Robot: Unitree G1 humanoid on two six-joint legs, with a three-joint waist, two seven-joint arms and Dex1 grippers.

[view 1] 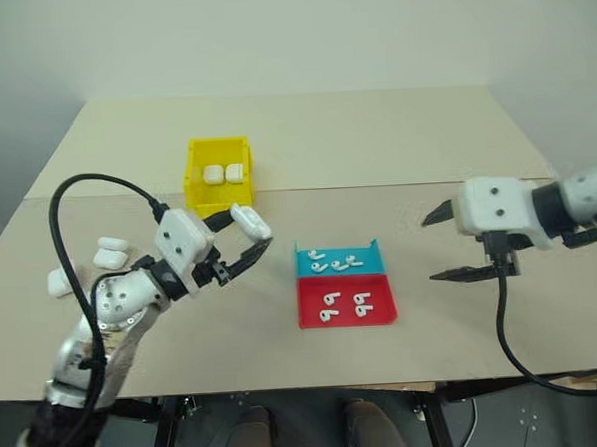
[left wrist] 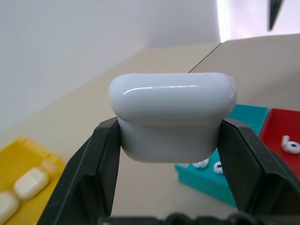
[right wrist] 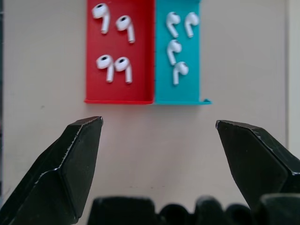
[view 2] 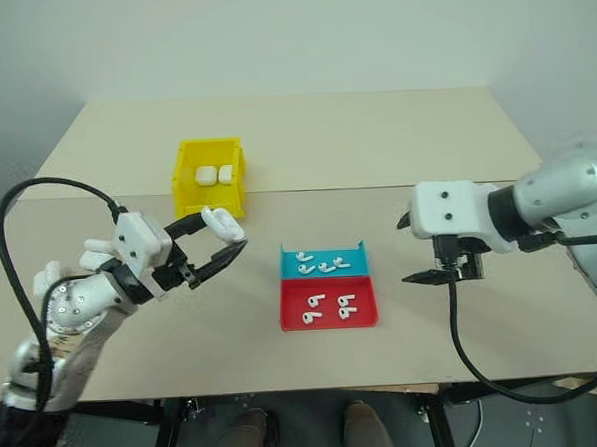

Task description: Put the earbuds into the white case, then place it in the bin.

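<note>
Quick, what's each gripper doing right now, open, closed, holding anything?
Left gripper: closed on a white case, lifted off the table.
Right gripper: open, holding nothing.

I see a beige table (view 1: 433, 307) with a seam running across it, set against a pale wall (view 1: 289, 34). Near its middle sit a teal tray (view 1: 373, 264) and a red tray (view 1: 379, 309), touching along one side, the teal one farther from me. Below the table's near edge, dark floor (view 1: 529, 417) shows.
</note>
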